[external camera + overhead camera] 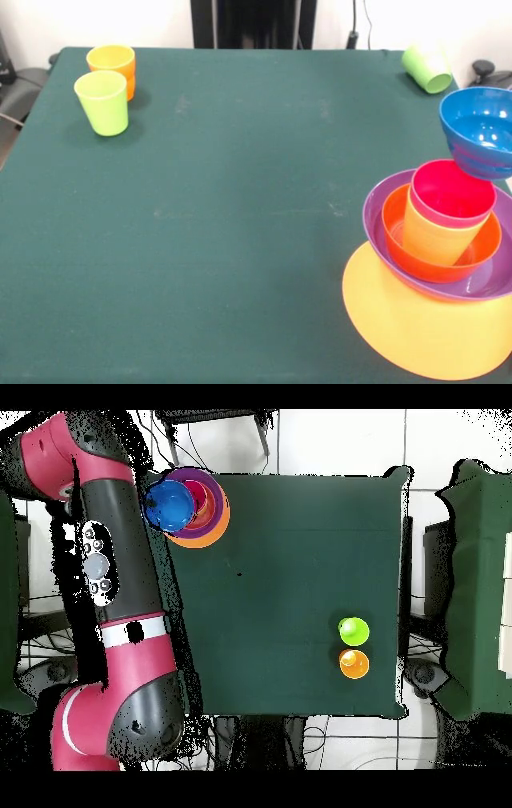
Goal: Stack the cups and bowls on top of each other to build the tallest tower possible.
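Blue plastic marks the key element: the small blue bowl (478,130) sits tilted at the table's right edge in the front view, just beside and slightly above the tower (436,264), and is not yet nested in it. The tower consists of a large orange-yellow disc (416,328) lowest, then a purple bowl (380,210), a red-orange bowl (394,224), and a yellow cup (428,236) holding a red cup (450,192). In the overhead view, the blue bowl overlaps the stack's edge on the side toward the arm (120,574), which reaches along the table's left margin with its far end near that corner. The gripper itself cannot be made out, so whether it grips the bowl cannot be told. An orange cup (112,66) and a lime green cup (102,102) stand upright, touching or nearly so, at the opposite corner, well apart from the tower; a third green cup (426,69) lies tipped near the far right edge. Probable next requirement: centring the blue bowl over the red cup.
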